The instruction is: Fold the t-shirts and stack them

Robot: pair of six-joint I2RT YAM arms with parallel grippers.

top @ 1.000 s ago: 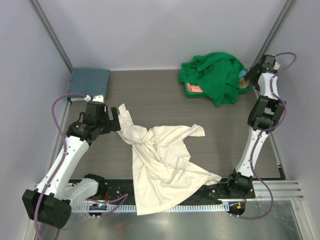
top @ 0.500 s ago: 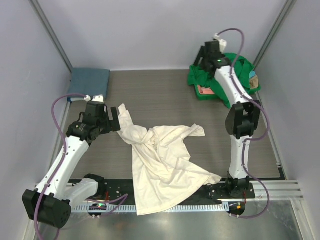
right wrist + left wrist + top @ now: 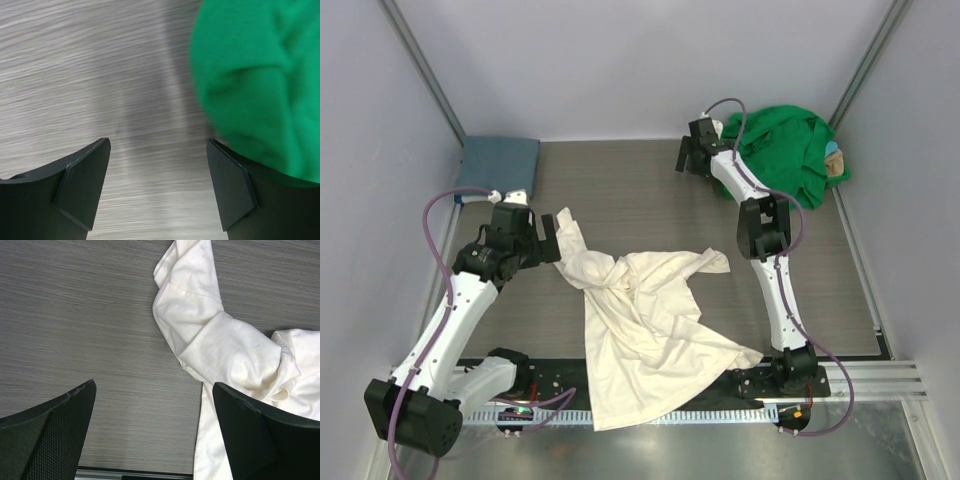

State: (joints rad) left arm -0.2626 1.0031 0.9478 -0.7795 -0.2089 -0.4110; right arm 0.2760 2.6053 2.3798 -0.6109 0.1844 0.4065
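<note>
A large cream-white t-shirt [image 3: 640,315] lies crumpled in the middle of the table, one sleeve reaching up-left. My left gripper [image 3: 555,240] is open and empty at that sleeve's tip. In the left wrist view the cream shirt [image 3: 210,340] lies just ahead, and the left gripper [image 3: 155,430] is over bare table with its right finger above the shirt's edge. A bright green t-shirt [image 3: 785,150] is heaped at the back right. My right gripper [image 3: 686,157] is open and empty just left of it. The right wrist view shows the gripper [image 3: 157,185] above bare table, with the green shirt [image 3: 250,75] at its right.
A slate-blue t-shirt [image 3: 500,165] lies folded at the back left corner. A scrap of turquoise and tan cloth [image 3: 832,160] peeks out at the green heap's right edge. Grey walls close the table on three sides. The cream shirt's hem hangs over the near rail [image 3: 860,375].
My right arm swung from the back right corner leftwards across the green heap to its left side. The green shirt shifted right. The left arm and cream shirt have not moved.
</note>
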